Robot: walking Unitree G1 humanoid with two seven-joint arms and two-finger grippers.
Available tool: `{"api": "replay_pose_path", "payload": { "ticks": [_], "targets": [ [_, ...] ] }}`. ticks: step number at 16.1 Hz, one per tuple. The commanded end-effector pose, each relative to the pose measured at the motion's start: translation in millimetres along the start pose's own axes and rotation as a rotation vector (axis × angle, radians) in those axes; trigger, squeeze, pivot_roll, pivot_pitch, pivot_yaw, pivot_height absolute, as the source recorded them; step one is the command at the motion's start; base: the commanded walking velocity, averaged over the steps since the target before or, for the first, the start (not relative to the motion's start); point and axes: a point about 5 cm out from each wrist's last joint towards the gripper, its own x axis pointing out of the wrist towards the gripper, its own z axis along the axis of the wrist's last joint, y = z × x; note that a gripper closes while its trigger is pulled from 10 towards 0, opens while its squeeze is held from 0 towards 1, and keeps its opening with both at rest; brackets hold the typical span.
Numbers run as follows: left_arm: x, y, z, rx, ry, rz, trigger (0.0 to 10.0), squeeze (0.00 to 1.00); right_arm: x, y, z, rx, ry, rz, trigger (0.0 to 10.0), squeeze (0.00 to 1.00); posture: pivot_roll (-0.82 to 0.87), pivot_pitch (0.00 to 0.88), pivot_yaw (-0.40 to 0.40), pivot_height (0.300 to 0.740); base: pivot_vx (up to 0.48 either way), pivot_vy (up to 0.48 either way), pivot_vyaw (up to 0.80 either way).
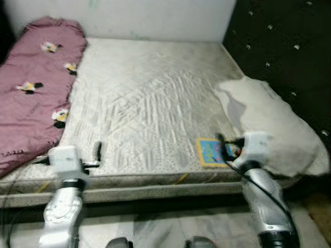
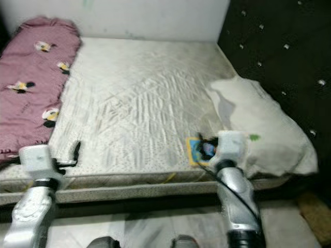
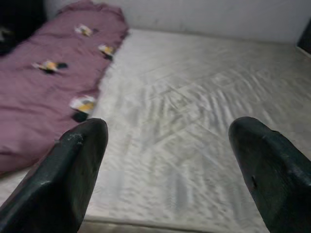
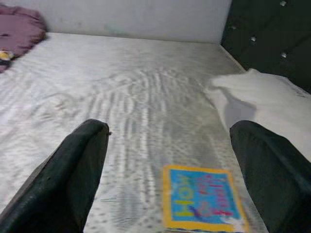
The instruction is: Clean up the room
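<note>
A small picture book (image 1: 211, 152) with a yellow border and blue cover lies flat near the front right edge of the bare mattress (image 1: 150, 98). My right gripper (image 4: 170, 160) hovers open just in front of the book (image 4: 201, 203), nothing between its fingers. A white pillow (image 1: 271, 124) rests at the mattress's right side, beside the book. A mauve blanket (image 1: 33, 82) with small duck patterns lies bunched along the left side. My left gripper (image 3: 167, 165) is open over the front left part of the mattress, near the blanket (image 3: 48, 92).
A dark tufted headboard (image 1: 282, 41) rises on the right and a pale wall (image 1: 155, 18) runs along the far side. The bed's front edge (image 1: 155, 194) sits just ahead of my arms, with light floor (image 1: 170, 227) below.
</note>
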Motion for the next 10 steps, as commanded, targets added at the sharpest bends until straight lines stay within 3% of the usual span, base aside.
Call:
{"api": "replay_pose_path", "payload": {
  "ticks": [1, 4, 10],
  "targets": [
    [1.5, -8.6, 1.2, -0.018, -0.002, -0.024, 10.0, 0.0, -0.6, -9.4, 2.6, -0.013, -0.003, -0.022, 10.0, 0.0, -0.03, 0.0, -0.038, 0.74, 0.0, 0.48, 0.0],
    [1.6, -8.9, 2.1, -0.028, -0.011, -0.026, 10.0, 0.0, 0.0, -9.4, 2.9, -0.016, -0.002, -0.021, 10.0, 0.0, -0.03, 0.0, -0.039, 0.74, 0.0, 0.48, 0.0],
    [1.2, -10.3, 6.0, -0.05, -0.036, -0.051, 10.0, 0.0, 1.9, -8.7, 4.0, -0.024, -0.001, -0.016, 10.0, 0.0, -0.04, 0.0, -0.041, 0.74, 0.0, 0.0, 0.0]
  ]
}}
